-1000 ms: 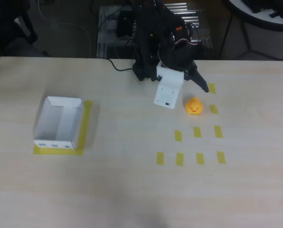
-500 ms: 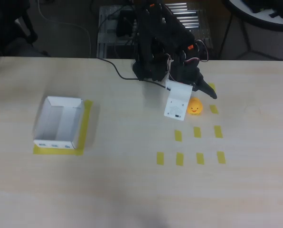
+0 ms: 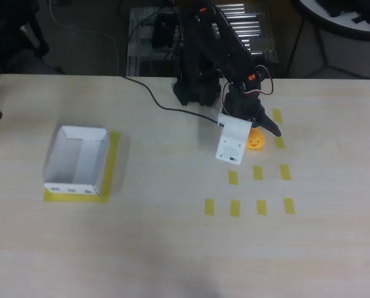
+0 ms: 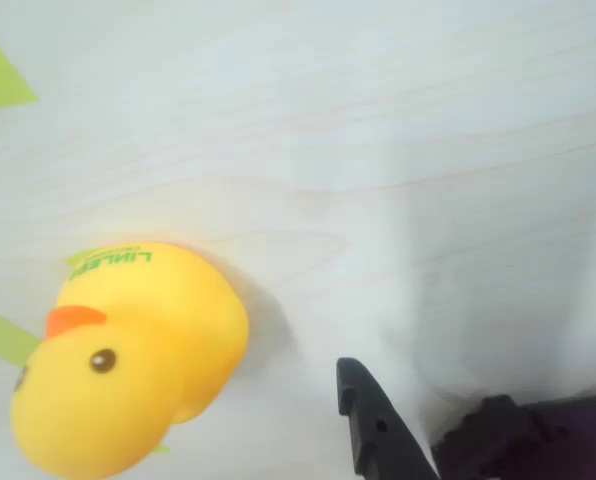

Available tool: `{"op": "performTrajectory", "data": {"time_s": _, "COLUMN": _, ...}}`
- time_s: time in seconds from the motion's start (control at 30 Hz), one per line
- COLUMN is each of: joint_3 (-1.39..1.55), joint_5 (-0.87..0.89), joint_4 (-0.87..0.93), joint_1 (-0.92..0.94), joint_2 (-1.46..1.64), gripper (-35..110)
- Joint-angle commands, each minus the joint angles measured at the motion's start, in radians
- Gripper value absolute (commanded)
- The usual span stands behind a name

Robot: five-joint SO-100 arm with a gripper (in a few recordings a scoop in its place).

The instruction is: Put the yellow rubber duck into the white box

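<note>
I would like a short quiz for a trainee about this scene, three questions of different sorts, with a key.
1. True or false: the small yellow rubber duck lies inside the shallow white cardboard box.
2. In the overhead view, on which side of the duck is the box? A) left B) right
3. Fill in: the black two-finger gripper stands with its jaws ____ around the duck.

Key: 1 false; 2 A; 3 open
</note>
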Motion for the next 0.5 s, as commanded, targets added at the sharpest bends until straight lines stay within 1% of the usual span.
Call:
{"op": "performTrajectory", "data": {"time_s": 0.0, "joint_3": 0.009, "joint_5": 0.031, "joint_4": -0.025, "joint_1": -0.051, "joint_2": 0.003, "gripper": 64}}
{"op": "performTrajectory", "data": {"time_s": 0.47, "joint_3": -0.041, "joint_5": 0.074, "joint_4": -0.107, "joint_1": -0.061, "joint_2": -0.135, "gripper": 63}}
